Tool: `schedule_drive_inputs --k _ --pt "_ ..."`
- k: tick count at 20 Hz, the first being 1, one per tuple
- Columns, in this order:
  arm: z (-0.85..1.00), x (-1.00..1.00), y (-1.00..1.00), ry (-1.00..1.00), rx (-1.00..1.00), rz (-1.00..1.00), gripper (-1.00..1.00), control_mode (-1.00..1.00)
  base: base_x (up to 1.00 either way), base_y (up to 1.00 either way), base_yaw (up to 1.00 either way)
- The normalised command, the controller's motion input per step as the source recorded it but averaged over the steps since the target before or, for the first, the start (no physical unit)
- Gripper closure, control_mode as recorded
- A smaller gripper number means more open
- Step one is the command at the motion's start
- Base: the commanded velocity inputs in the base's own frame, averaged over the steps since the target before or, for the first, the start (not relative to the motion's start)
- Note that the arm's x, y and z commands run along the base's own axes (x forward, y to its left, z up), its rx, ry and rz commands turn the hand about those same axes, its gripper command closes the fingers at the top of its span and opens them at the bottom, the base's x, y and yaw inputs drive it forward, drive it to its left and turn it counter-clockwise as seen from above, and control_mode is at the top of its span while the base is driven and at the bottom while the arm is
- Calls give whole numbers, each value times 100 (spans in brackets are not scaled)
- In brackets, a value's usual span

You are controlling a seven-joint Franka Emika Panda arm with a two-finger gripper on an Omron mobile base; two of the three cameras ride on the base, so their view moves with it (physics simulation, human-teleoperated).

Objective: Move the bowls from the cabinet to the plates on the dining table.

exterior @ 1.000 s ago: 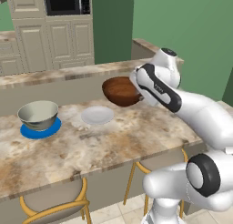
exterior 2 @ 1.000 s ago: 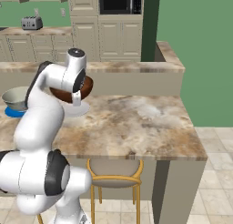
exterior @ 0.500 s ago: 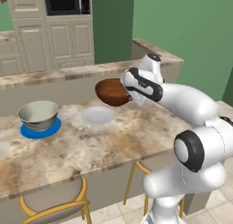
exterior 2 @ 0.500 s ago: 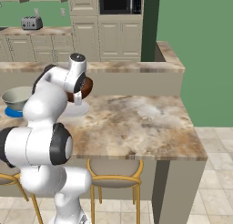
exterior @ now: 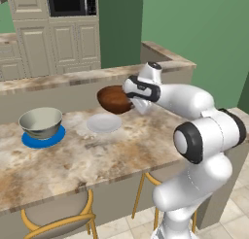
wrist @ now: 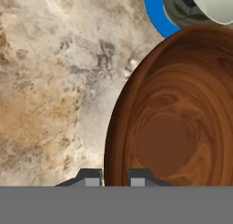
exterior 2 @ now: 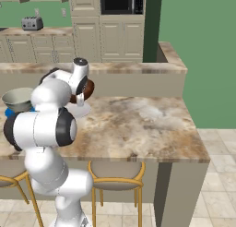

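Observation:
My gripper (exterior: 131, 102) is shut on the rim of the reddish-brown bowl (exterior: 114, 99), which hangs slightly tilted above the dining table (exterior: 121, 150). The pale whitish plate (exterior: 103, 122) lies on the table just below and a little left of it. Further left, the grey-white bowl (exterior: 41, 122) sits on the blue plate (exterior: 44, 138). In the hand view the brown bowl (wrist: 168, 127) has its rim between the fingertips (wrist: 93, 177), and the blue plate (wrist: 155, 11) with the grey bowl (wrist: 179, 9) lies beyond it. Cream cabinets are in view at the back.
Yellow-framed stools (exterior: 58, 222) (exterior 2: 115, 175) stand under the table's near edge. A raised stone ledge (exterior: 73, 77) runs behind the table. A tall unit with a black microwave (exterior 2: 122, 1) and a toaster (exterior 2: 32, 23) are at the back.
The arm has carried the brown bowl to the left, closer to the pale plate, and kept it at about the same slight tilt. The grey bowl and both plates have stayed put.

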Motion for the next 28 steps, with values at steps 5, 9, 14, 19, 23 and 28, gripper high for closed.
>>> schedule_drive_inputs --k 5,9,14,19,23,28 --pt "-20 33 24 0 0 0 100 -100 0 0 0" --pt "-16 29 24 0 0 0 100 -100 0 0 0" --pt "-26 15 8 0 0 0 100 -100 0 0 0" --pt "-45 9 8 0 0 0 100 -100 0 0 0" --pt "-36 14 10 0 0 0 100 -100 0 0 0" --pt "-13 11 12 0 0 0 100 -100 0 0 0"
